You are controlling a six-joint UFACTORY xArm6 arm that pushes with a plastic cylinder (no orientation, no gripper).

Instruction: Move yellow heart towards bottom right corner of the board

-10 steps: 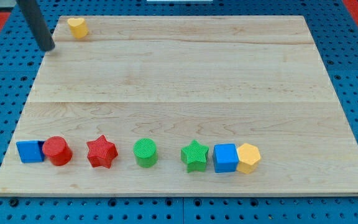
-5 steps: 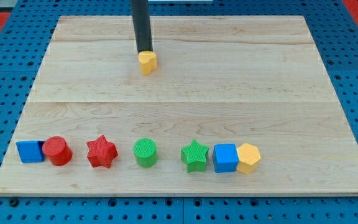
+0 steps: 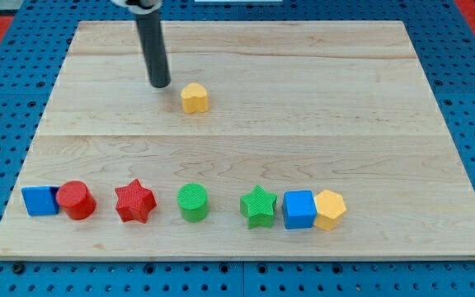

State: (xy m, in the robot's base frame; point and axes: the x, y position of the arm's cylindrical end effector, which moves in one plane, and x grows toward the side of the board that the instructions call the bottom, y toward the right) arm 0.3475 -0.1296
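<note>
My tip [image 3: 161, 85] sits up-left of the yellow heart [image 3: 194, 98], near but apart, no contact. Heart is in the upper-middle of the tabletop [image 3: 320, 124]. No gripper on this rig (just the rod), so no open/closed state to give. Bottom row, view's left to right: blue cube [image 3: 39, 200] touching red cylinder [image 3: 76, 200], red star [image 3: 134, 201], green cylinder [image 3: 193, 202], green star [image 3: 258, 206], blue cube [image 3: 299, 209] touching yellow hexagon [image 3: 330, 209].
</note>
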